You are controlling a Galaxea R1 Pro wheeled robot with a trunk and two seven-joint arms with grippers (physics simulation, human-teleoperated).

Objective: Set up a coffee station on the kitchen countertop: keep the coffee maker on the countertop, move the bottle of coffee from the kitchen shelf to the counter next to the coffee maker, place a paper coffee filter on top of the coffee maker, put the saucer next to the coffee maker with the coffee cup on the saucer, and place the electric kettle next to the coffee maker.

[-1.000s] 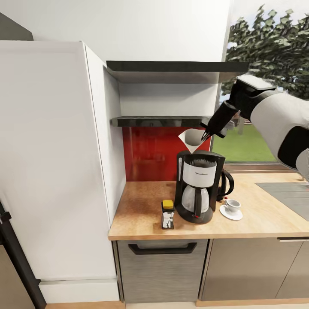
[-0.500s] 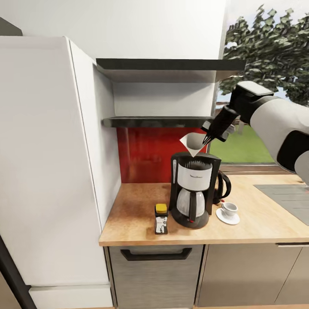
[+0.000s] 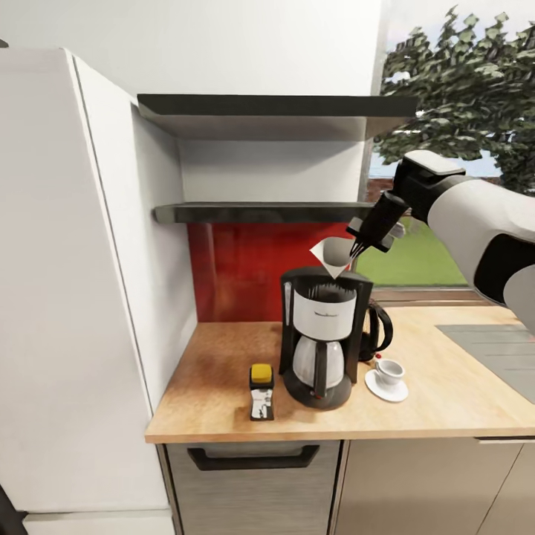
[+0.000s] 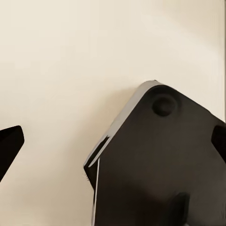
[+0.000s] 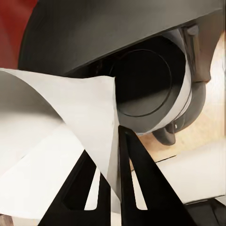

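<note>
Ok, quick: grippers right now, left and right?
Left gripper: open, holding nothing.
Right gripper: closed on the paper coffee filter, above the coffee maker.

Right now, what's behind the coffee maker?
The kettle stands behind the coffee maker: only its handle and one side show, the rest is covered. Farther back is the red wall panel.

Paper coffee filter (image 3: 332, 255) lower — tip nearing coffee maker (image 3: 321, 336).
</note>
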